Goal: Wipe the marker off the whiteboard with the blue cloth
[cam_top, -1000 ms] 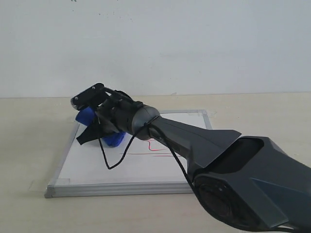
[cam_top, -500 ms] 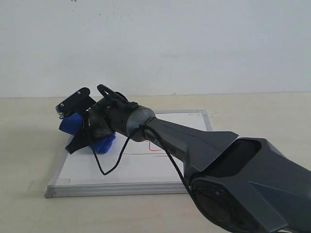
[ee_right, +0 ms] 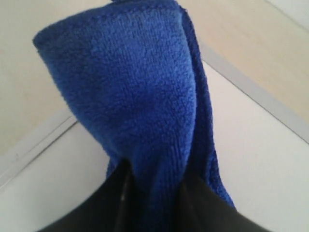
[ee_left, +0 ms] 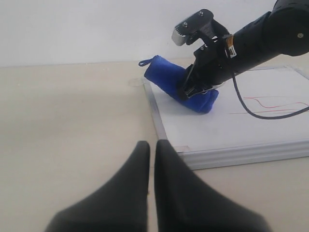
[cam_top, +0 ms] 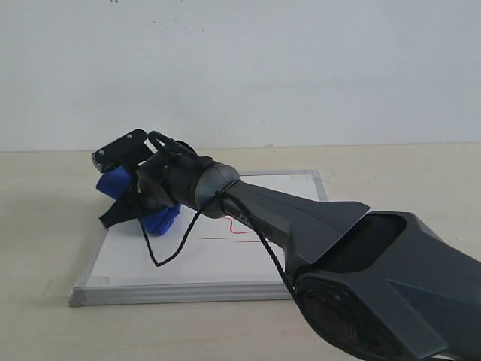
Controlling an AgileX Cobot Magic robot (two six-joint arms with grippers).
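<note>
Right hand (cam_top: 122,186) clamped on rolled royal-blue fuzzy microfibre cloth (cam_top: 159,220).
I see the cloth tilted across the left frame edge of the square white aluminium-framed whiteboard (cam_top: 218,259), with its lower end on the board. The thin red marker lines (cam_top: 242,229) lie apart, mid-board. The left hand (ee_left: 150,151), fingers together, hangs over the beige surface (ee_left: 63,111).

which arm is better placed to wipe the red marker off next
Right. The right claw grips the blue cloth at the whiteboard's edge, with the marker lines close by. The left claw is shut, empty and off the board.
</note>
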